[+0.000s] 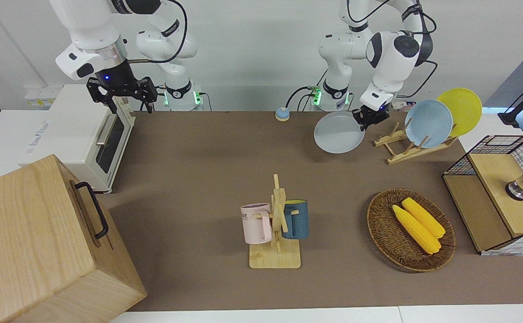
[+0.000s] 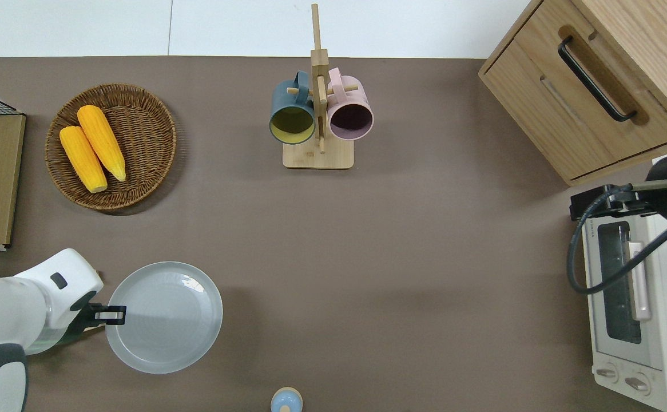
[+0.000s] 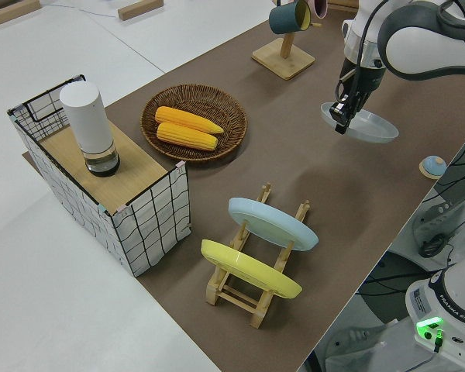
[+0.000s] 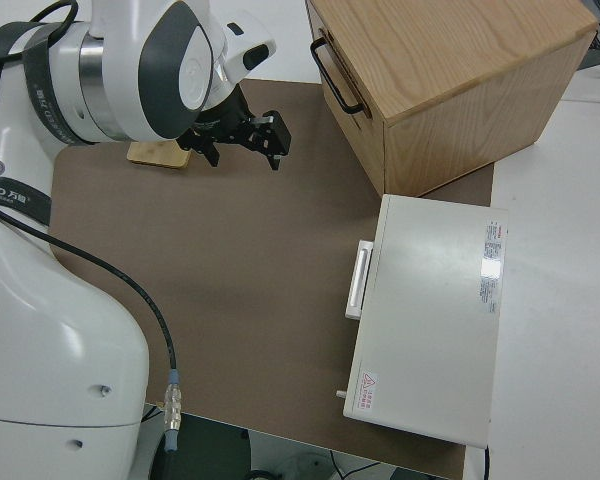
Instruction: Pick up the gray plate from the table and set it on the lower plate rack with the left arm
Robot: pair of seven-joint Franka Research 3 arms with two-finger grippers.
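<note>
My left gripper [image 1: 363, 117] is shut on the rim of the gray plate [image 1: 338, 132] and holds it in the air, tilted, over the table [image 1: 198, 170]. The gripper [image 2: 110, 315] and the plate [image 2: 165, 316] show in the overhead view, and again in the left side view, gripper [image 3: 341, 124] and plate [image 3: 364, 124]. The wooden plate rack [image 1: 396, 152] stands beside the plate, toward the left arm's end of the table. It holds a light blue plate [image 1: 428, 123] and a yellow plate [image 1: 461, 110]; its lowest slots [image 3: 283, 203] are free. My right arm is parked, its gripper [image 1: 122, 96] open.
A mug stand [image 1: 276, 224] with a pink mug and a blue mug stands mid-table. A wicker basket [image 1: 380, 229] holds two corn cobs. A wire-sided box [image 1: 499, 193], a toaster oven [image 1: 82, 134], a wooden cabinet [image 1: 41, 242] and a small bell [image 1: 282, 114] sit around the edges.
</note>
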